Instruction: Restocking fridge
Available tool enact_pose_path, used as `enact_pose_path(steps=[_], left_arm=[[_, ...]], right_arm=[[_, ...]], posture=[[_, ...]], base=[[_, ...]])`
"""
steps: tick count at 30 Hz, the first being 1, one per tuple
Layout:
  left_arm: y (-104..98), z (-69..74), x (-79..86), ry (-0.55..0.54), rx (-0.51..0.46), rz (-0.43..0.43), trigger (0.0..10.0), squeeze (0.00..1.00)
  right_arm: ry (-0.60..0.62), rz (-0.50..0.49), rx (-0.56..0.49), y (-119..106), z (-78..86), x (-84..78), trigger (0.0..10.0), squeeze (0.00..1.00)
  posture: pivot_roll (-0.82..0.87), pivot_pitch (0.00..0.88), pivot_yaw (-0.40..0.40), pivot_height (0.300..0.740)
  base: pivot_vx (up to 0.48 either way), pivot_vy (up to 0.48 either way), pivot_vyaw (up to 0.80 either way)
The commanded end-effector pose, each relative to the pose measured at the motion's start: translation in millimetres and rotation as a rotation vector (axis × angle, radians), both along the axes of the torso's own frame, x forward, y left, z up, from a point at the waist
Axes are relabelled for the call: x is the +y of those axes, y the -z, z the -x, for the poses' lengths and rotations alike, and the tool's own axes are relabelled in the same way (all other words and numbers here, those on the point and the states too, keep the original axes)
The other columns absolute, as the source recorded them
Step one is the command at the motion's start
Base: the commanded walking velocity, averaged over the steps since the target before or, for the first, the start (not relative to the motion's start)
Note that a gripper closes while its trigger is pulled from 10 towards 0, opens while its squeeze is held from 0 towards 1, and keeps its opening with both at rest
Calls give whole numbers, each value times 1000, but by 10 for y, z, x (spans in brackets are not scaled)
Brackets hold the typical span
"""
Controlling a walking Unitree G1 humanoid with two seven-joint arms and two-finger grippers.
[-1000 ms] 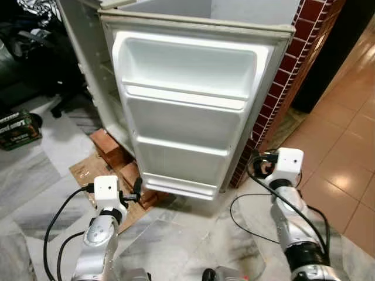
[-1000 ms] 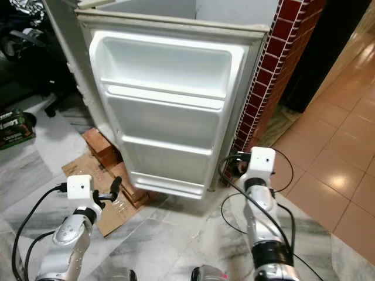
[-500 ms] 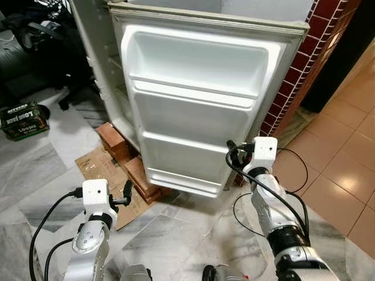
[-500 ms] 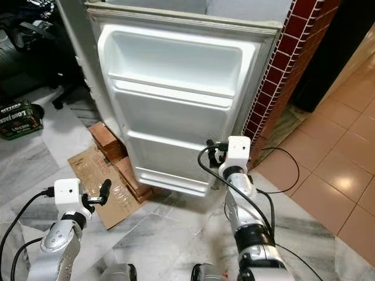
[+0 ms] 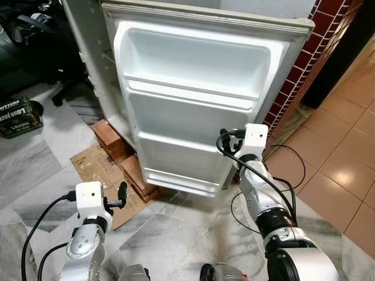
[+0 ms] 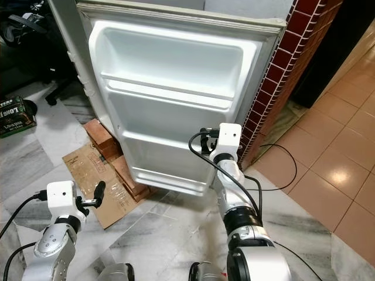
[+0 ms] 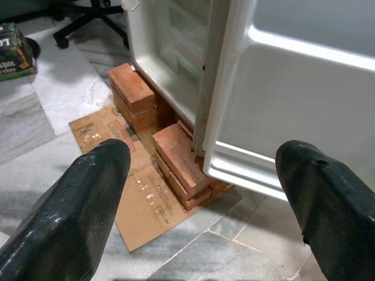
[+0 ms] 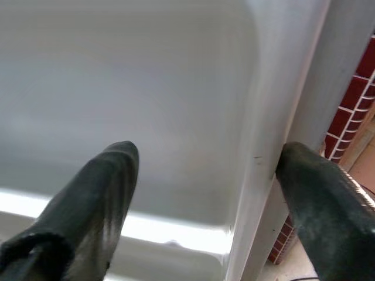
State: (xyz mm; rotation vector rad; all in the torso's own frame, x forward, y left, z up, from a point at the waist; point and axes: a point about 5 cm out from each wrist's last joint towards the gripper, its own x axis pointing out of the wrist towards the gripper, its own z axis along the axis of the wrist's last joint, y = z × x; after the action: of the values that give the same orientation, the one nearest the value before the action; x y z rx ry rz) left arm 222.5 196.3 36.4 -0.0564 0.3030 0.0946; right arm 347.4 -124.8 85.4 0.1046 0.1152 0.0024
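Right gripper (image 8: 199, 193) has moved up against the open fridge door (image 5: 199, 111), jaws spread wide across its free edge, gripping nothing. Left gripper (image 7: 199, 193) low over cardboard (image 7: 146, 205), jaws wide open, empty

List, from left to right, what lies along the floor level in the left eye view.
Green box → left gripper → bricks → fridge door → right gripper → red brick wall → orange tiles.
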Motion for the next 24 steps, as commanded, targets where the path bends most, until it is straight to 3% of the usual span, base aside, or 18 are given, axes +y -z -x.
enact_pose_path(steps=[1,5,24], left_arm=[[17,-2,7,3,15,-7,10000,0],[7,-35,-5,7,14,-7,10000,0],[7,-35,-5,7,14,-7,10000,0]], right_arm=[[-11,-11,-36,-104,-64,85,0,0],[-7,-31,-58,-191,-120,158,0,0],[-7,-31,-58,-191,-120,158,0,0]], posture=[[132,111,-19,740],[127,107,-17,740],[127,107,-17,740]], base=[[0,0,0],[0,0,0],[0,0,0]])
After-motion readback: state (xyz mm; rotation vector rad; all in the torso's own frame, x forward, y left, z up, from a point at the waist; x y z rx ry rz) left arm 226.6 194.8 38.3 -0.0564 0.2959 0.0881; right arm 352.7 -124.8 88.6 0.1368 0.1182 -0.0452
